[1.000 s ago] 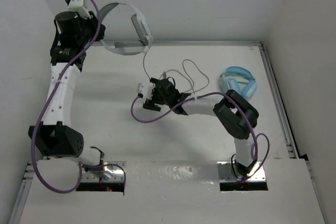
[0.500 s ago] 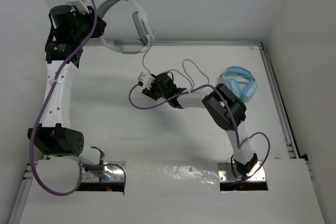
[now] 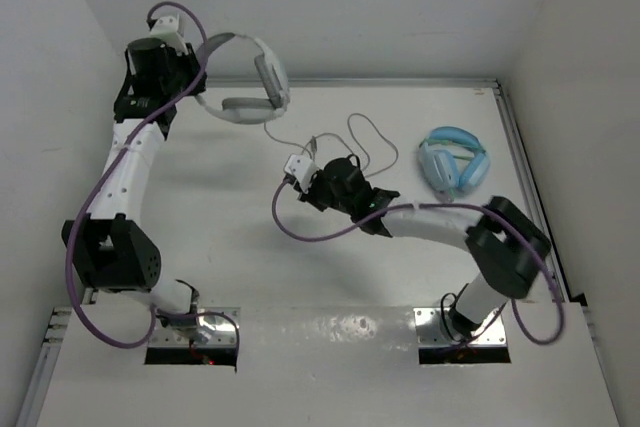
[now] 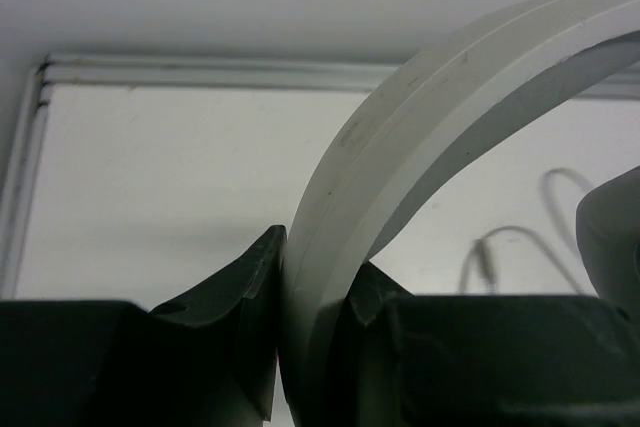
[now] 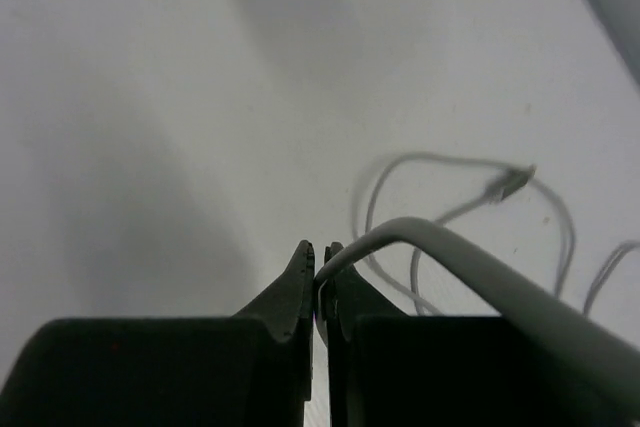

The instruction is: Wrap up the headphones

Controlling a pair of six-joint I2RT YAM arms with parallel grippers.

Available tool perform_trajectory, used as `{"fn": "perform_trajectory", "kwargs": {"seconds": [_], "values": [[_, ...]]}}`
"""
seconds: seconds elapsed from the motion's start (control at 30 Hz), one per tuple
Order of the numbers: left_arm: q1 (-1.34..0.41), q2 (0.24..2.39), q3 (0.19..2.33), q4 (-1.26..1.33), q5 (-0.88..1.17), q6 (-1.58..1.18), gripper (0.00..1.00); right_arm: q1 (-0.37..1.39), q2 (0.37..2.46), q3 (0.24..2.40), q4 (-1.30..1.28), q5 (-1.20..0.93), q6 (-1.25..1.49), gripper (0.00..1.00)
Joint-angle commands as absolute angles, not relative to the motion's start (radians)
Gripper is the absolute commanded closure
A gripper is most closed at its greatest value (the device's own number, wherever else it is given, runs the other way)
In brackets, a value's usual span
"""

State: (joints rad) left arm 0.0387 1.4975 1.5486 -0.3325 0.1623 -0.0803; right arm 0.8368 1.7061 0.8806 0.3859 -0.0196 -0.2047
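The white and grey headphones (image 3: 255,72) hang in the air at the far left, above the table's back edge. My left gripper (image 3: 190,55) is shut on their headband (image 4: 440,77), which fills the gap between the fingers (image 4: 250,287) in the left wrist view. Their thin grey cable (image 3: 280,137) runs down from an ear cup to my right gripper (image 3: 316,159) over mid-table. That gripper (image 5: 320,262) is shut on the cable (image 5: 470,262), which arches away to the right. More cable lies looped on the table, ending in its plug (image 5: 510,182).
Light blue headphones (image 3: 455,159) lie on the table at the right, near the right rail (image 3: 530,197). White walls close in the back and both sides. The purple wiring of both arms hangs in loops beside them.
My right gripper went from open to shut on the cable, shifting slightly right while its elbow swung out to the right. The left arm lowered the headphones a little.
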Motion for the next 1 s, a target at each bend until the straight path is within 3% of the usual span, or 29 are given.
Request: {"fn": "perform_trajectory", "kwargs": {"seconds": [0.0, 0.2, 0.4, 0.7, 0.97], "values": [[0.0, 1.531, 1.493, -0.195, -0.004, 0.039, 1.0, 0.972, 1.496, 0.925, 0.164, 0.026, -0.277, 1.0], [-0.195, 1.551, 1.39, -0.138, -0.223, 0.239, 1.0, 1.06, 1.396, 1.169, -0.233, 0.162, -0.35, 1.0], [-0.328, 1.503, 1.272, -0.055, -0.376, 0.425, 1.0, 1.043, 1.33, 1.23, -0.215, 0.4, -0.451, 1.0], [-0.411, 1.396, 1.161, -0.09, -0.255, 0.57, 1.0, 0.839, 1.362, 1.302, -0.301, 0.456, -0.474, 1.0], [-0.419, 1.384, 1.245, -0.386, 0.084, 0.528, 1.0, 0.632, 1.342, 1.239, -0.143, 0.152, -0.496, 1.0]]}}
